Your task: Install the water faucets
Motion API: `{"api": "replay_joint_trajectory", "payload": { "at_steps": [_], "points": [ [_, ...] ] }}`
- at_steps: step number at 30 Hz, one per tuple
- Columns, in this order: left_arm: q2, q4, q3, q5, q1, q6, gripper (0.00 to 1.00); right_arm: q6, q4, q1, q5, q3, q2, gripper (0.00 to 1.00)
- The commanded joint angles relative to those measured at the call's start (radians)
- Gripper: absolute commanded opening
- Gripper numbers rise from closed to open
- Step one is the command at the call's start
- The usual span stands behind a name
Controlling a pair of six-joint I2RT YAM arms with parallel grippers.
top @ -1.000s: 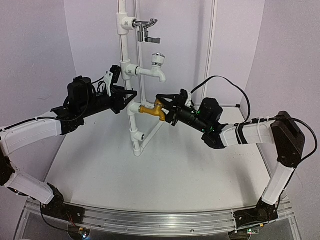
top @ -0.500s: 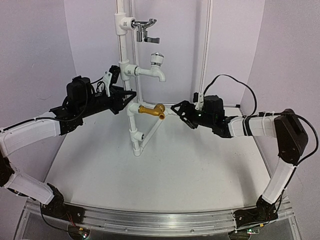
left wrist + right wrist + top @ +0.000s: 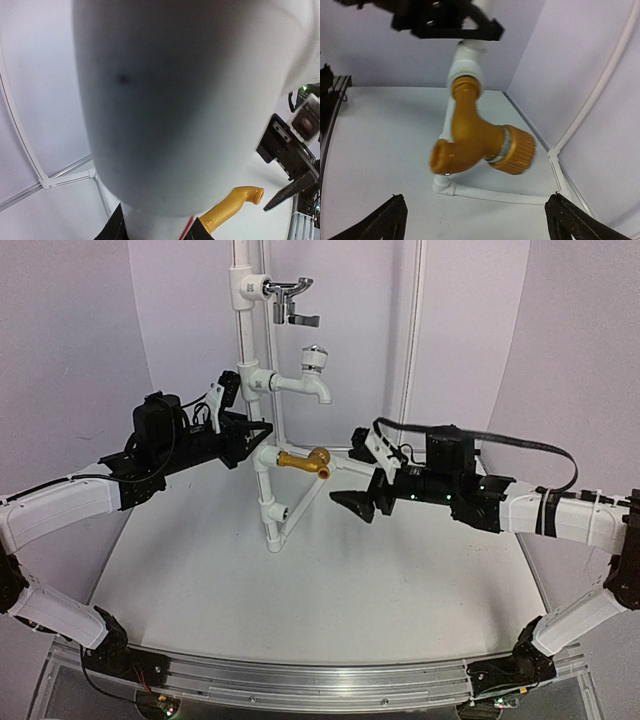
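Note:
The golden-brass water faucet [image 3: 303, 460] is mounted on the second-lowest fitting of the white pipe stand [image 3: 268, 502] and sticks out to the right. My right gripper [image 3: 363, 476] hangs open just right of it, touching nothing. In the right wrist view the faucet [image 3: 479, 137] shows its spout mouth and ribbed knob above my open fingertips [image 3: 385, 220]. My left gripper [image 3: 246, 430] is shut on the stand's pipe beside the fitting. That pipe [image 3: 175, 100] fills the left wrist view, with the faucet [image 3: 231, 206] at the lower right.
Higher on the same stand sit a white plastic tap [image 3: 314, 376] and a chrome lever tap [image 3: 292, 296]. The stand's foot brace [image 3: 495, 194] lies on the white table. A thin white frame [image 3: 412, 340] runs up the back wall.
My right gripper opened, let go of the golden faucet and drew back to the right and slightly down. The faucet stays on its fitting. The left arm has not moved.

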Motion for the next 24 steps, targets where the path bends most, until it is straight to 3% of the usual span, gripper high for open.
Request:
{"api": "replay_joint_trajectory", "payload": {
  "at_steps": [1, 10, 20, 24],
  "points": [
    [0.019, -0.207, -0.037, 0.104, -0.011, -0.152, 0.0, -0.366, 0.109, 0.007, -0.113, -0.01, 0.028, 0.98],
    [0.016, -0.207, -0.039, 0.1, -0.011, -0.148, 0.0, -0.368, 0.316, 0.036, -0.07, 0.049, 0.175, 0.94],
    [0.016, -0.207, -0.038, 0.109, -0.011, -0.148, 0.0, -0.281, 0.48, 0.06, 0.034, 0.065, 0.253, 0.72],
    [0.019, -0.207, -0.036, 0.114, -0.011, -0.149, 0.0, -0.134, 0.481, 0.059, 0.018, 0.094, 0.269, 0.54]
  ]
}}
